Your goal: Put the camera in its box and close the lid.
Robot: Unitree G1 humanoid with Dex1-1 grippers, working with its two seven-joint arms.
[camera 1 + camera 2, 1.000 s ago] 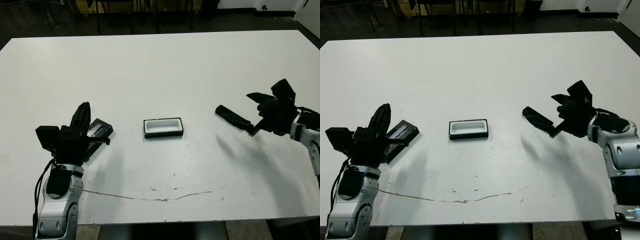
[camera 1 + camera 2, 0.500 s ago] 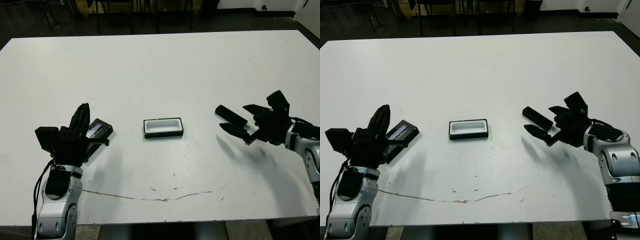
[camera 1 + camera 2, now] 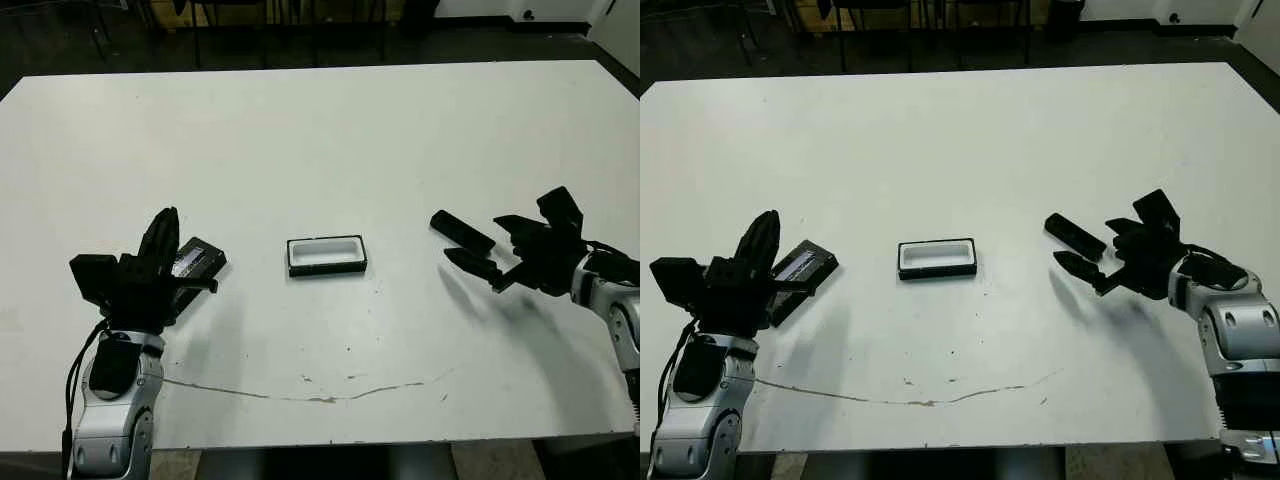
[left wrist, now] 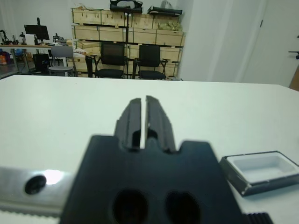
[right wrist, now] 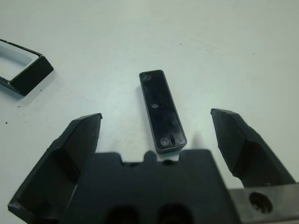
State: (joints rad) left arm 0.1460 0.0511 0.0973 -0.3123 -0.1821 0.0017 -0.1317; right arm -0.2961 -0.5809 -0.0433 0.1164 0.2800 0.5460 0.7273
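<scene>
The camera (image 3: 462, 230), a slim black bar, lies flat on the white table at the right. My right gripper (image 3: 472, 237) is open around its near end, one finger on each side; in the right wrist view the camera (image 5: 162, 111) sits between the spread fingers (image 5: 81, 140) without touching them. The box (image 3: 326, 255), with its white lining up and nothing in it, stands at the table's middle. At the left lies the lid (image 3: 197, 258), partly hidden by my left gripper (image 3: 165, 218), which is shut on nothing.
A thin crack-like mark (image 3: 320, 397) runs along the table near the front edge. Beyond the far edge stand chairs (image 4: 112, 58) and stacked wooden crates (image 4: 126, 32).
My right gripper's fingers have stayed apart and the hand has dropped a little toward the table by the camera. The camera, box, lid and left arm have stayed put.
</scene>
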